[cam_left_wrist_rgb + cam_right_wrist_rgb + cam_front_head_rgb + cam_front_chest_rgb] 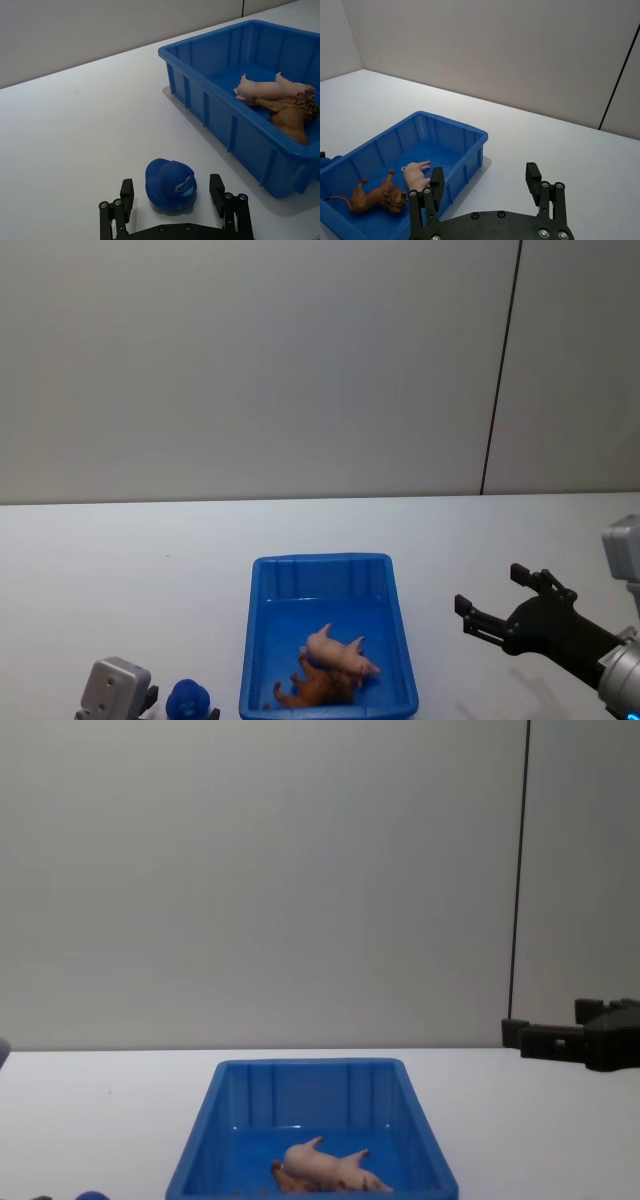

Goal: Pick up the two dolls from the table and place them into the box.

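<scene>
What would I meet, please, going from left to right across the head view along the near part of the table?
Left tool → blue duck toy → blue box, holding the lion and pig → right tool, open.

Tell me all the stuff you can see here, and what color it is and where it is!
pig: one, pale pink, lying in the box, beside the lion.
lion: one, brown, lying in the box's near end, beside the pig.
box: one, bright blue, on the table, middle front.
duck toy: one, dark blue, on the table left of the box, between the left end effector's fingers.
table: one, white, under everything.
wall: one, pale grey, behind the table, with a dark vertical seam.
left end effector: one, black, open, around the duck toy.
right end effector: one, black, open, above the table right of the box.
</scene>
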Controlling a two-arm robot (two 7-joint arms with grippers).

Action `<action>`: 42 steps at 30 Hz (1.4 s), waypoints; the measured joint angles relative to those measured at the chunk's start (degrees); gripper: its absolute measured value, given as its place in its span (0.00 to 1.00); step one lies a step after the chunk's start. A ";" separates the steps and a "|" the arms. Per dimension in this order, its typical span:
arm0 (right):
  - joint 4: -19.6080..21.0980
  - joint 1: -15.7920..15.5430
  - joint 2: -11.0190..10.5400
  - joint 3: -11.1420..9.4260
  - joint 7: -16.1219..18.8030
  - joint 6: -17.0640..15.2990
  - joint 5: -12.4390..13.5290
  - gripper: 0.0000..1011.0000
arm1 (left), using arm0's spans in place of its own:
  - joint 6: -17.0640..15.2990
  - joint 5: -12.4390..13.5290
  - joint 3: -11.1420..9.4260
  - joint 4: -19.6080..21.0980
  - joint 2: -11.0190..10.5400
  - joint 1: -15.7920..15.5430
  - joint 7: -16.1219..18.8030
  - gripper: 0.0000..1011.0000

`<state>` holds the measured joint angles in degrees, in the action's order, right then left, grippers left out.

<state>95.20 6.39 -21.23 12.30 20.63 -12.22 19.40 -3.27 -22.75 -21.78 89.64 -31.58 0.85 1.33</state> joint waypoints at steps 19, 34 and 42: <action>0.00 0.00 0.01 0.00 0.00 0.00 0.00 0.99 | 0.95 2.59 0.40 -4.21 2.64 -3.49 -2.98 0.53; 0.00 0.00 0.00 0.00 0.00 0.00 0.00 0.99 | 1.57 6.80 1.47 -0.41 3.62 -6.60 -4.00 0.43; -0.01 0.00 0.00 0.00 0.00 0.00 0.00 0.99 | 2.02 10.53 1.12 0.97 6.31 -10.34 -6.89 0.52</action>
<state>95.19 6.39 -21.23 12.30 20.63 -12.22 19.40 -1.25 -12.22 -20.67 90.61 -25.26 -9.49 -5.56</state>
